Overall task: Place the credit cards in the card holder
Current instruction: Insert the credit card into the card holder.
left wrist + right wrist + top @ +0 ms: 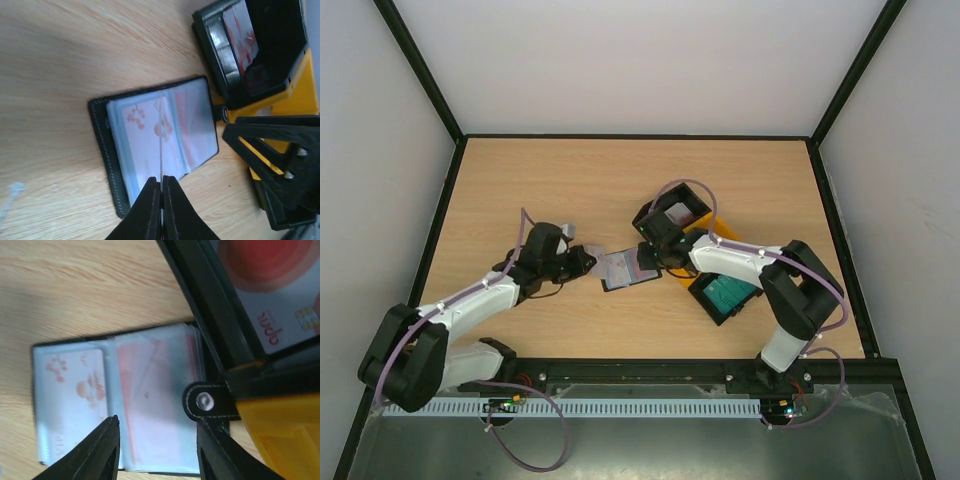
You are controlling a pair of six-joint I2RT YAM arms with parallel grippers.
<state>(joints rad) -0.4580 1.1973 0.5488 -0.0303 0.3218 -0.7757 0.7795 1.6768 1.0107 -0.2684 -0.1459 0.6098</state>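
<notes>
The black card holder (pixel 625 270) lies open on the table, pale blue sleeves up. A white credit card (pixel 70 390) with a pale orange flower print sits in its left sleeve and a pale pinkish card (pixel 150 405) in the right one. My left gripper (pixel 161 182) is shut on a thin pale loose card, seen edge-on and held in the air near the holder's left edge. Over the right page, beside the clasp tab (pixel 205 401), my right gripper (pixel 157 427) stands open and holds nothing. More cards rest in the bins: a red-and-white one (pixel 280 300) and a teal one (pixel 725 293).
Joined black and yellow open bins (pixel 715 230) stand just right of the holder, touching its clasp side. The right arm reaches over them. A black frame (pixel 440 220) edges the table. Bare wood lies to the left and back.
</notes>
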